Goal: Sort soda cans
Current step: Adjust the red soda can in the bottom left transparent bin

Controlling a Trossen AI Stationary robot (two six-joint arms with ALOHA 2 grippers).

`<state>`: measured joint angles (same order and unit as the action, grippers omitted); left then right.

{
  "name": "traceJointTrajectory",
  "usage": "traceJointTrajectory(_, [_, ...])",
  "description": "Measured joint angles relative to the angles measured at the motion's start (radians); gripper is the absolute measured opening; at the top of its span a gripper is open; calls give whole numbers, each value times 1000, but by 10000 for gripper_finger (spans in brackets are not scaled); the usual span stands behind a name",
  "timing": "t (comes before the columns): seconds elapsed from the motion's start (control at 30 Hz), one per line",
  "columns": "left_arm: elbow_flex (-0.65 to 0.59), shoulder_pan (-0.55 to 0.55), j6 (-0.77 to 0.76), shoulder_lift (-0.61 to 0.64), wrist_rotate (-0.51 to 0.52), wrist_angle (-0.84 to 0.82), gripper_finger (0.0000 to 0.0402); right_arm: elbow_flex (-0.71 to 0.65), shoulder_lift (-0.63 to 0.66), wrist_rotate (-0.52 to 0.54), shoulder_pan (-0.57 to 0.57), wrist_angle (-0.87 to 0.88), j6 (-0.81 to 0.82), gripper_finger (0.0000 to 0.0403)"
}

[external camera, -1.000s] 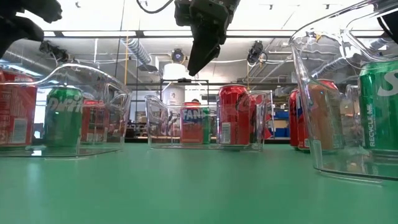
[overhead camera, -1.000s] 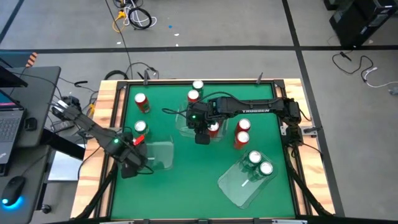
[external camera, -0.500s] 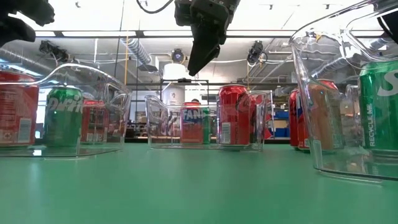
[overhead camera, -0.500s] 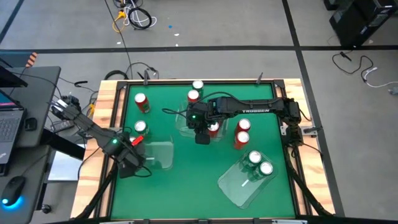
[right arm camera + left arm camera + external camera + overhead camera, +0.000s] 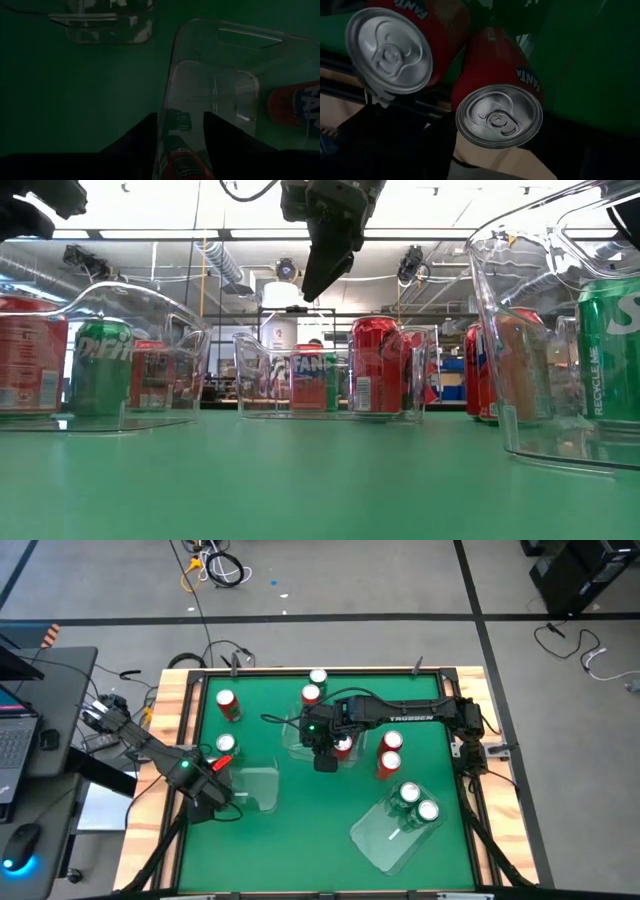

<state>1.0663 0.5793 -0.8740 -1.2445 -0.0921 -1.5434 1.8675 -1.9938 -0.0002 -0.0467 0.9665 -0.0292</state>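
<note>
Soda cans: red or green bodies, silver tops

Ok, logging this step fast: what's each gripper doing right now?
Left gripper: open, holding nothing, at the table's left edge by the left bin.
Right gripper: open, empty, raised above the middle bin.

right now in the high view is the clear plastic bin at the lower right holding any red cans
No, the clear plastic rectangular bin at the lower right holds only two green-bodied soda cans with silver tops.
</note>
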Motion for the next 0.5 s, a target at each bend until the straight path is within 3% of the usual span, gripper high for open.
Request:
traceJointTrajectory(0.3, [0, -32, 21, 1, 37, -1, 275, 0, 0, -2, 0, 1, 0, 146])
traceJointTrajectory(0.5, [-43, -32, 36, 1, -31, 59, 268, 0, 0, -3, 0, 1, 0, 146])
